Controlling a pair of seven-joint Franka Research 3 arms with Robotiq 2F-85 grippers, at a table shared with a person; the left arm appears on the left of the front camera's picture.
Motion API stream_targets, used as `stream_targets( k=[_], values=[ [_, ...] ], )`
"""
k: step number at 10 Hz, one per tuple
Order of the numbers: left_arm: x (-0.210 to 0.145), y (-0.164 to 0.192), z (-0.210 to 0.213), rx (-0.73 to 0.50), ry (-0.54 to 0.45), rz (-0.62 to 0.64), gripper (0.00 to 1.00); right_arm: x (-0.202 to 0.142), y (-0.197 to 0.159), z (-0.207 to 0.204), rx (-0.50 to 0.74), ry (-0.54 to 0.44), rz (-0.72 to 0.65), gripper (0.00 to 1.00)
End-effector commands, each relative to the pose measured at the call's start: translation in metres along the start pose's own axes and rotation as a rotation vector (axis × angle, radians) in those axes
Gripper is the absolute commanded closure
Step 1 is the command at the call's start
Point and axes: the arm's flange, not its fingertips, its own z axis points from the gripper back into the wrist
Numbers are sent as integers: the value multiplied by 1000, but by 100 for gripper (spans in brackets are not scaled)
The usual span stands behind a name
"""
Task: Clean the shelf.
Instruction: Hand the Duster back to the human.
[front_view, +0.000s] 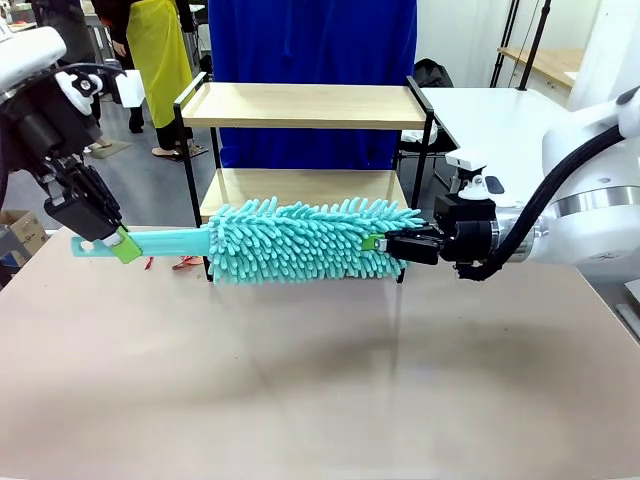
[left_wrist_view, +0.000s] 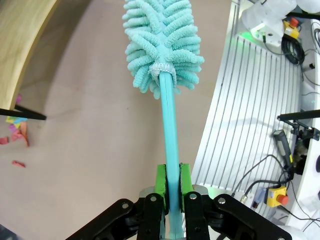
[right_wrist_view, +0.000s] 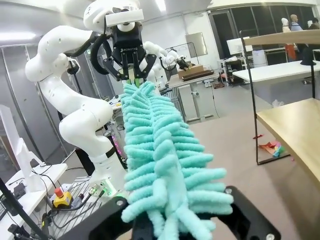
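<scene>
A teal fluffy duster (front_view: 310, 240) hangs level over the table, just in front of the shelf (front_view: 300, 105), a two-board wooden rack in a thin black frame. My left gripper (front_view: 122, 245) is shut on the duster's flat teal handle (left_wrist_view: 170, 130), green pads (left_wrist_view: 161, 182) pressed on both sides. My right gripper (front_view: 385, 243) is shut on the far tip of the duster's head. In the right wrist view the fluff (right_wrist_view: 160, 150) covers my own fingers, and the left gripper (right_wrist_view: 132, 75) shows at the other end. The lower shelf board (right_wrist_view: 295, 130) lies to the right.
Small coloured paper scraps (front_view: 185, 263) lie on the table by the shelf's left front leg, and show as scraps (left_wrist_view: 15, 130) in the left wrist view. A blue panel (front_view: 310, 40) stands behind the shelf. A person in a yellow apron (front_view: 160, 50) stands far back left.
</scene>
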Motion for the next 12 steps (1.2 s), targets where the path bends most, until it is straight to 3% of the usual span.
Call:
stream_targets(
  k=[1,2,3,4,5,6,7,8,12],
  values=[
    [1,-2,1,-4,-14,-3,87,-1,-1,-1,-2,16,55,100],
    [1,-2,1,-4,-14,-3,87,-1,-2,0,-22,41,68,100],
    [1,-2,1,-4,-14,-3,87,-2,-2,1,-67,0,74,100],
    [0,0,0,0,0,0,29,0,0,0,2,9,19,100],
    [-2,-1,3,-7,-25,-9,29,0,0,0,2,9,19,100],
    [-5,1,10,-27,-77,5,0,0,0,0,2,9,19,100],
    [-10,5,21,-28,-135,36,25,0,0,0,2,9,19,100],
    [-24,11,35,-30,-190,72,0,0,0,0,2,9,19,100],
    [-110,50,77,25,-341,200,0,0,0,0,2,9,19,100]
  ],
)
